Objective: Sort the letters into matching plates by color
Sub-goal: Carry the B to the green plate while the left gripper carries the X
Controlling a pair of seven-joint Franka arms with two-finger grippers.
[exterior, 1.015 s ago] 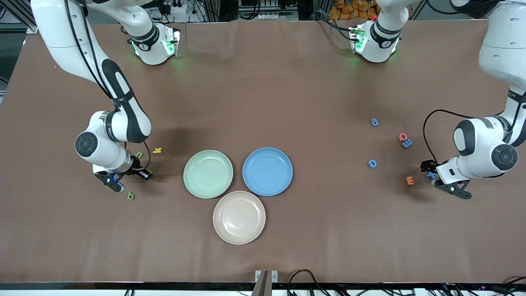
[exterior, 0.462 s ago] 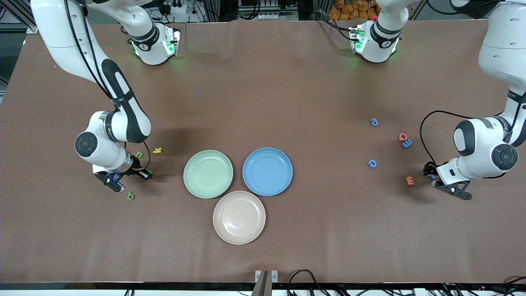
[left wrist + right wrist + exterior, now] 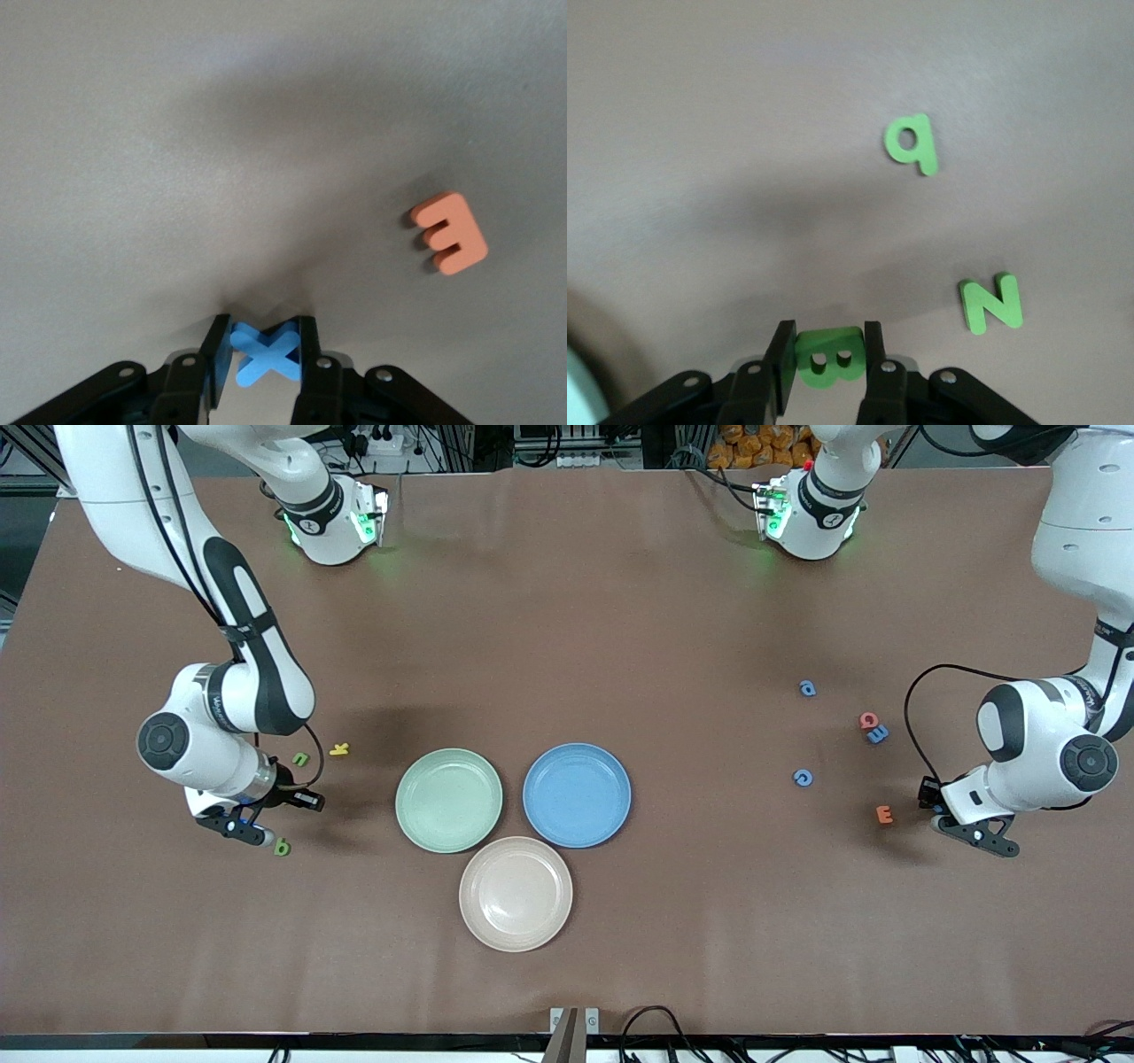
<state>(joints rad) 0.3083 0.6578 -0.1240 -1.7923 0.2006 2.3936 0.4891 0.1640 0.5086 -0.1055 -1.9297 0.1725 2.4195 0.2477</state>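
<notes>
left gripper (image 3: 263,354) jaws hold blue X (image 3: 266,354) | right gripper (image 3: 828,356) jaws hold green B (image 3: 828,356) | we judge both letters light and stiff, best pinched across flat sides

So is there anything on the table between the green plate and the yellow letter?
No. In the front view the brown table is bare between the green plate and the yellow letter; the green N lies just past it.
</notes>
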